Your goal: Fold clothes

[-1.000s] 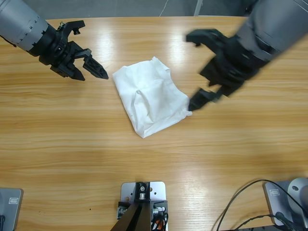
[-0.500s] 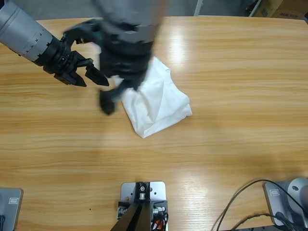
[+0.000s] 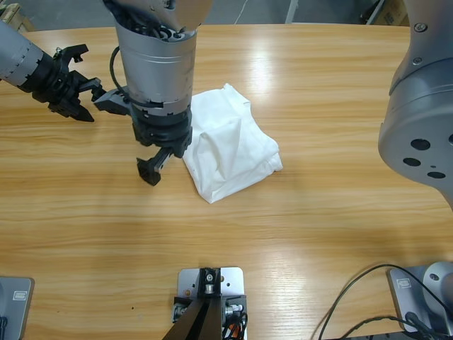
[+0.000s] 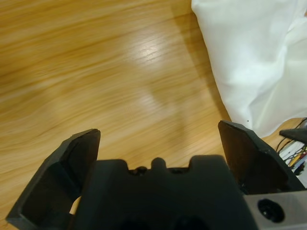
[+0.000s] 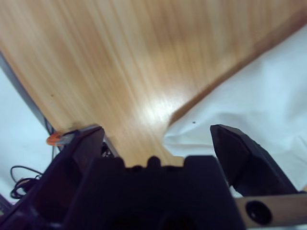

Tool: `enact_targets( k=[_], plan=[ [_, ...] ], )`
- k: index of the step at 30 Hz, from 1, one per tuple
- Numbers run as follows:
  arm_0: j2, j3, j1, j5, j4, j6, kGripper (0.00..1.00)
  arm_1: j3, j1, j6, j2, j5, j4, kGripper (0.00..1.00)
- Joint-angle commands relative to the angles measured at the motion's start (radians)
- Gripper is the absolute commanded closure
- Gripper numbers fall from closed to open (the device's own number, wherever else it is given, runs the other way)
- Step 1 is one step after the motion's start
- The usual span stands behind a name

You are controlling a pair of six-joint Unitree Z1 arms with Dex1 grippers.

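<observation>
Moved: the right gripper (image 5: pixel 156 139) has swung from the right side of the T-shirt (image 3: pixel 230 138) over to its left side, and the left gripper (image 3: pixel 71 85) has pulled back toward the left edge of the table (image 3: pixel 318 234).
Right gripper: its jaws are wide apart and hold nothing. One jaw tip is well above the table, just beside the shirt's left edge. It does not touch the table.
Left gripper: its jaws are spread apart too, with nothing between them. It is well apart from the shirt.
T-shirt: it lies in the middle of the table as a small, puffy bundle, already folded over on itself.
How it will handle: I think it is light, soft and floppy. It will sag and slide on the smooth wood, and a fold can fall open if it is tugged.
Where to hold: pinch a thick folded edge or a corner, such as the left edge by the right gripper.
</observation>
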Motion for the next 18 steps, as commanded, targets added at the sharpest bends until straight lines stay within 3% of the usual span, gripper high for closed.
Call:
enact_targets(
  k=[1,18],
  plan=[
    [0.059,0.031,0.009,0.01,0.0,0.015,0.036,-0.057,-0.053,-0.029,0.074,-0.019,0.216,0.1],
    [0.059,0.031,0.008,0.005,0.001,0.025,0.036,0.23,-0.078,-0.036,0.024,-0.052,0.191,0.105]
  ],
)
